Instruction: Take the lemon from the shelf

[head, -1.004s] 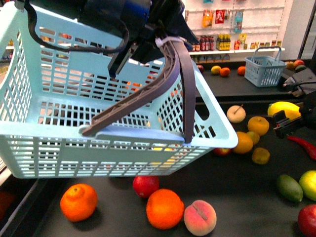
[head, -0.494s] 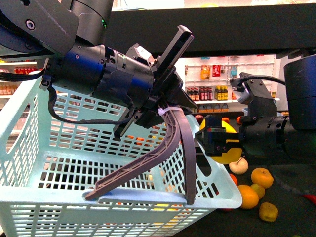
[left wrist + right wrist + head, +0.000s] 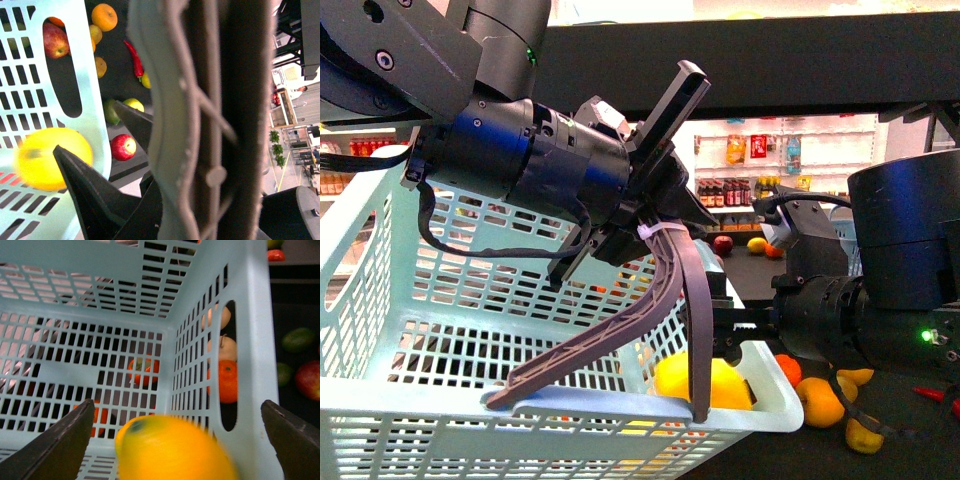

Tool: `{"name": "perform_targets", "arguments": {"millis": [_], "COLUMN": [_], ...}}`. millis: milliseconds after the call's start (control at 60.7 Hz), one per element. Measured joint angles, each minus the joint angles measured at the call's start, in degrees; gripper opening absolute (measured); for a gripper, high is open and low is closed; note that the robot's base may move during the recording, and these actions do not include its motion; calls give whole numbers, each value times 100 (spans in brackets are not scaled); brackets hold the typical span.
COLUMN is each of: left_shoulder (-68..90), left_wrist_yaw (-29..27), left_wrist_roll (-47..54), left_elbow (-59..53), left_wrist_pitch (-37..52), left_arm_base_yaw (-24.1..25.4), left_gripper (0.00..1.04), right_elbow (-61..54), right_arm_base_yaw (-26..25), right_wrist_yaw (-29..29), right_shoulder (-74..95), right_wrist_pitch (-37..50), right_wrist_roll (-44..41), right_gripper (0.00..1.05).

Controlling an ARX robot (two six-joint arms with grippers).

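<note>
**lemon loose over the basket corner, could bounce or roll out**

the lemon (image 3: 703, 383) is off the shelf (image 3: 920, 452) and is still at rim height, dropping into the basket (image 3: 440, 330), by the rim corner at lower centre-right of the front view. in the right wrist view it is a blurred yellow shape at bottom centre. the right gripper (image 3: 178, 434) has its fingers (image 3: 62, 442) spread wide on either side and touching nothing, so the fruit looks free. the left gripper (image 3: 655, 222) is clamped on the basket handle (image 3: 620, 335), and the basket hangs tilted from it.

the risks, as i judge them:
- the lemon is close to the corner wall, so a hard landing could hop it over the rim onto the shelf.
- the basket could swing on its handle under the new weight.
- the spread fingers could snag the slotted wall on the way out.
</note>
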Motion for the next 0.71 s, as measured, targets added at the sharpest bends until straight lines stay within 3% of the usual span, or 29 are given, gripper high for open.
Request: {"name": "perform_targets", "arguments": {"millis": [263, 362, 461, 708], "left_shoulder": [0, 0, 0, 0], "left_wrist_yaw": [-13, -7, 13, -4], "left_wrist_roll": [4, 7, 4, 7], "left_elbow": [0, 0, 0, 0], "left_wrist_pitch": [0, 0, 0, 0], "left_arm_base_yaw": [0, 0, -2, 0], "left_gripper": [10, 10, 10, 10], "right_elbow": [-505, -1117, -1993, -3289], "right_arm_base_yaw": [-828, -1460, -1954, -2942], "right_wrist_yaw": [245, 323, 387, -831], "right_shoulder": [-907, -1912, -3335, -6441], "right_wrist_pitch": [-11, 28, -533, -2380], "right_wrist_roll": [-28, -439, -1019, -1060], "right_gripper": [102, 102, 102, 102]}}
